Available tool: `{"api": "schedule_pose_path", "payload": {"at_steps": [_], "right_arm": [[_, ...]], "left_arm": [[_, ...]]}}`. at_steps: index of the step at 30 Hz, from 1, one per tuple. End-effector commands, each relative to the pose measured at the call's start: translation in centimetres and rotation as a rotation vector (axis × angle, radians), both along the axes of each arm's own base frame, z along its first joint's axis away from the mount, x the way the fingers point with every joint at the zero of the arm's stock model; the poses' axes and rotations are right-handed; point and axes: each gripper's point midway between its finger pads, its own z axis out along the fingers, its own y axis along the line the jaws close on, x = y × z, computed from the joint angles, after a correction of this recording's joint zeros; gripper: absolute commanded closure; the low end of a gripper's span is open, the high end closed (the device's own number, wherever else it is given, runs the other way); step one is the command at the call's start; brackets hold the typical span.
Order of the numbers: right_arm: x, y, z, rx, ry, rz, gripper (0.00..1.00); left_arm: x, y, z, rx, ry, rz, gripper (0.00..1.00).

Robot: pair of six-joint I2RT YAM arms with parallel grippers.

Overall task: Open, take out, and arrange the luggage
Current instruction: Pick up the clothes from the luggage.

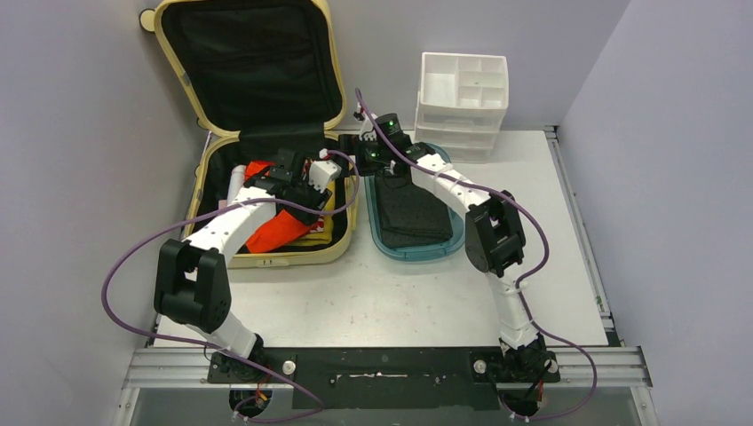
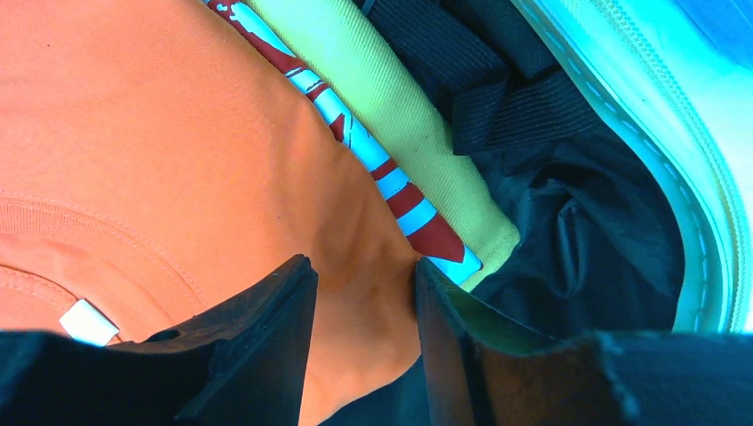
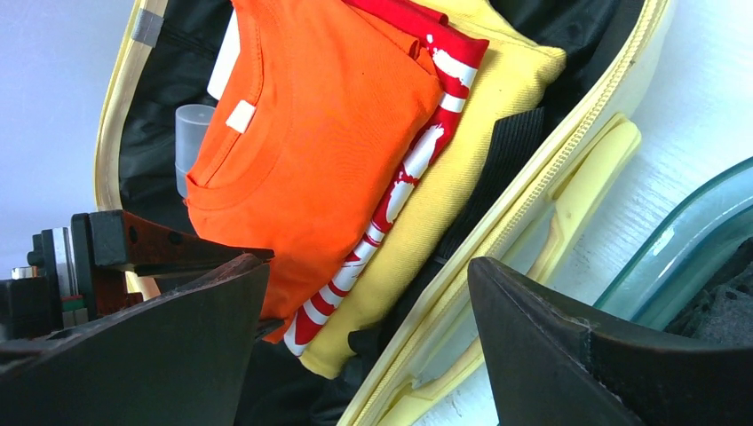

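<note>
The pale-yellow luggage (image 1: 266, 257) lies open at the back left, its lid (image 1: 249, 62) propped against the wall. Folded clothes are stacked inside it: an orange shirt (image 1: 275, 229) on top, a red-and-white striped garment (image 2: 391, 177) under it, and a yellow one (image 2: 400, 98) lowest. My left gripper (image 2: 360, 275) is down in the case, and its jaws are closing on a creased fold of the orange shirt (image 2: 133, 133) at the corner. My right gripper (image 3: 368, 275) hangs open above the case's right rim (image 3: 533, 204), holding nothing.
A teal tray (image 1: 417, 253) with a dark folded cloth (image 1: 408, 213) sits right of the case. A white drawer organizer (image 1: 462, 98) stands at the back. A clear bottle (image 3: 191, 133) lies in the case beside the clothes. Walls close in left and right.
</note>
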Motion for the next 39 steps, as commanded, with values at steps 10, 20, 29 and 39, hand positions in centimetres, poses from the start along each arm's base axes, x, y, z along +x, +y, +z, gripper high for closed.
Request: {"api": "schedule_pose_path", "payload": {"at_steps": [10, 20, 29, 39], "right_arm": [[-0.6, 2.9, 3.1, 0.057, -0.073, 0.035, 0.15], [-1.5, 4.6, 1.8, 0.044, -0.06, 0.049, 0.15], [-3.8, 7.2, -0.1, 0.04, -0.012, 0.081, 0.14], [-4.5, 7.8, -2.8, 0.109, 0.151, 0.083, 0.15]], "left_arm": [[-1.3, -1.1, -1.3, -0.04, 0.078, -0.053, 0.73], [1.5, 0.4, 2.6, -0.169, 0.002, 0.011, 1.0], [2.0, 2.2, 5.4, -0.281, -0.074, 0.033, 1.0], [1.7, 1.9, 6.9, -0.373, -0.124, 0.028, 1.0]]}}
